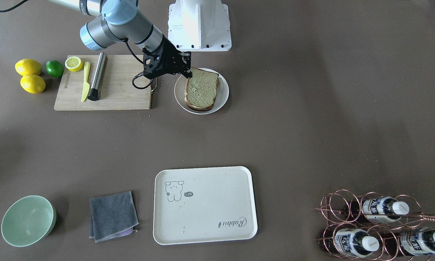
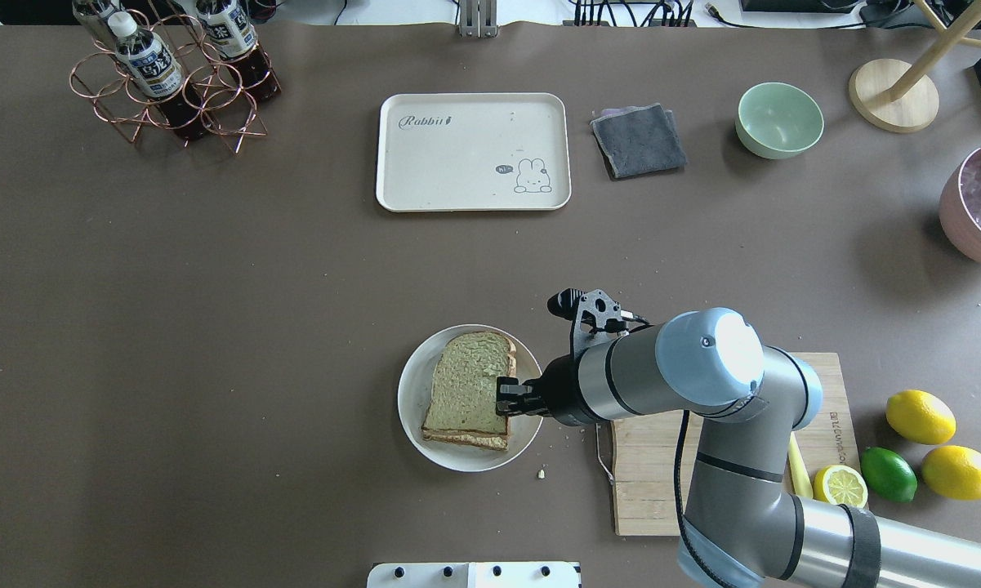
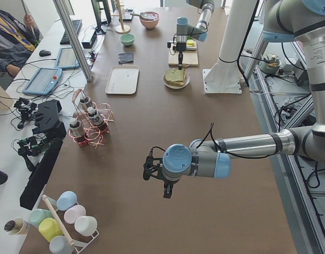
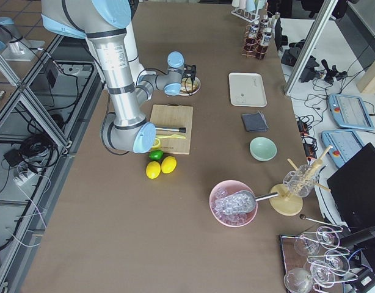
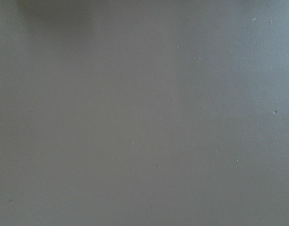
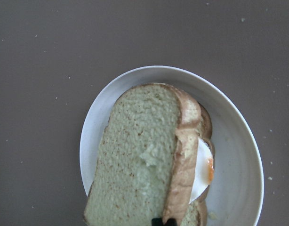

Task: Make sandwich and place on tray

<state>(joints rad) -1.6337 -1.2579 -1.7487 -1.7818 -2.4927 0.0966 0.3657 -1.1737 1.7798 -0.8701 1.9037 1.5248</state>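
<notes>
The sandwich lies on a round white plate [image 1: 222, 95]. Its top bread slice [image 1: 202, 88] is greenish-tan with a brown crust. In the right wrist view this slice [image 6: 140, 160] sits tilted over the fried egg [image 6: 203, 169], and the lower slice peeks out beneath. My right gripper [image 1: 187, 72] is shut on the edge of the top slice nearest the cutting board; it also shows in the overhead view [image 2: 506, 398]. The cream tray [image 1: 203, 232] with the rabbit drawing lies bare across the table. My left gripper [image 3: 149, 172] hovers over bare table far off; I cannot tell if it is open.
A wooden cutting board [image 1: 119, 90] beside the plate holds a yellow knife [image 1: 85, 81], a steel cylinder [image 1: 97, 75] and a lemon half [image 1: 74, 63]. Lemons and a lime [image 1: 54, 68] lie past it. A green bowl [image 1: 28, 220], grey cloth [image 1: 112, 215] and bottle rack [image 1: 376, 228] flank the tray.
</notes>
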